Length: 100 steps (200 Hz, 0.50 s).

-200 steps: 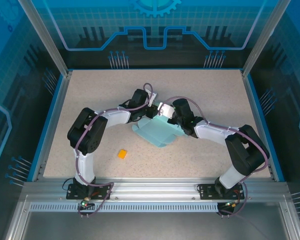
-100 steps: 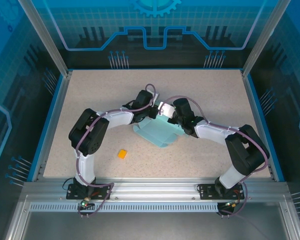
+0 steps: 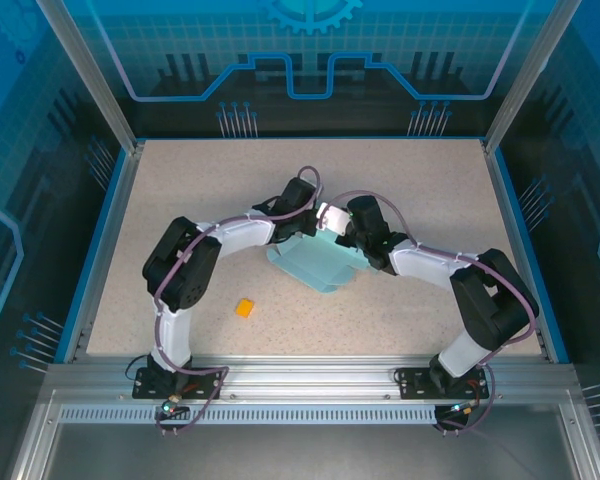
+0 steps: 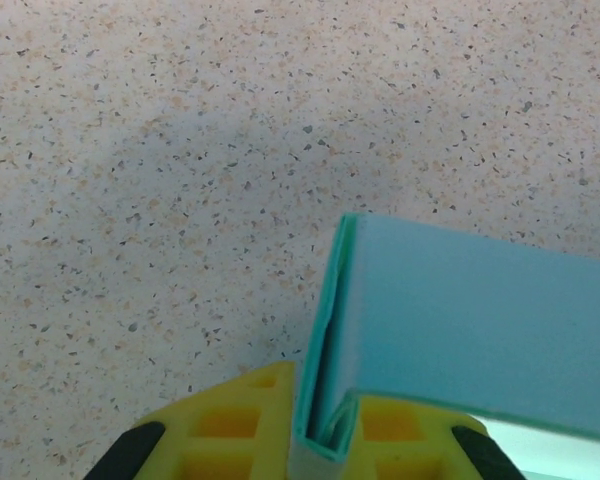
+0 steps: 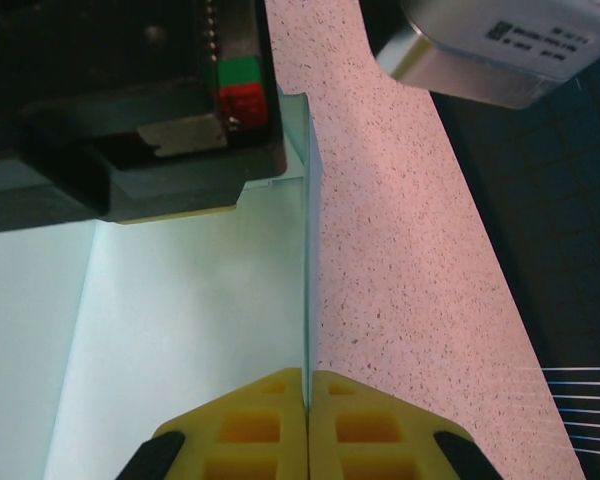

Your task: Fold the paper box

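The paper box (image 3: 320,268) is pale light-blue card lying partly folded at the table's middle. Both arms meet at its far edge. My left gripper (image 3: 308,226) is at the card's far left corner. In the left wrist view its yellow fingers (image 4: 250,420) are shut on a doubled fold of the paper box (image 4: 480,320), with the left gripper (image 4: 325,445) pinching the layers together. My right gripper (image 3: 338,238) holds the far right side. The right wrist view shows the right gripper (image 5: 307,385) shut on a thin upright wall of the paper box (image 5: 200,320).
A tiny orange block (image 3: 244,308) lies on the speckled table (image 3: 180,190), near and left of the card. The left arm's black wrist body (image 5: 130,120) sits close ahead of my right fingers. Blue rails and metal posts border the table.
The left arm has turned its wrist at the card's far corner. Its jaws have closed onto the folded edge. The right arm and the card have held still.
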Each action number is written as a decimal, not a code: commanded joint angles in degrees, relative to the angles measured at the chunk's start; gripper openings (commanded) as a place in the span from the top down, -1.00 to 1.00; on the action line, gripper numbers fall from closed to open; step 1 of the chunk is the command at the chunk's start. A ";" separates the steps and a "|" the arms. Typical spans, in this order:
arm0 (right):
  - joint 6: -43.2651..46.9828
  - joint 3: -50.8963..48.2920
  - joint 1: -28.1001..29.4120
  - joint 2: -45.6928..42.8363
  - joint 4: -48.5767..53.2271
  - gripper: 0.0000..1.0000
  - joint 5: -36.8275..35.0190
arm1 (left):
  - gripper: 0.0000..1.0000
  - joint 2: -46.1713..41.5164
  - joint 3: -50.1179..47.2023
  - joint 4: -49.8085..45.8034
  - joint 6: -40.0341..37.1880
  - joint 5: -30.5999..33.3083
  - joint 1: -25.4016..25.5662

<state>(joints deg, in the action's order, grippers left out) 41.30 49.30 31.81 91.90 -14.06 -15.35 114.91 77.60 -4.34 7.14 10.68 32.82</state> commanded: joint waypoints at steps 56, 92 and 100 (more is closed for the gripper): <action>-1.60 -0.74 0.29 -0.85 4.05 1.00 2.74 | 0.75 0.46 -1.17 4.91 1.95 6.97 -4.31; -2.26 -0.61 -0.04 -0.75 3.28 1.00 0.98 | 0.62 -0.69 -3.05 7.87 0.68 1.16 -4.32; -2.38 -0.54 -0.22 -0.70 3.25 1.00 0.78 | 0.59 -0.89 -3.57 8.47 0.62 0.05 -4.32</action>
<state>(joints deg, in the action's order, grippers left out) 40.36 49.23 31.48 92.01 -13.54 -16.03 115.13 75.72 -0.49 6.94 7.42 32.38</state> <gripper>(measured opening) 0.071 0.185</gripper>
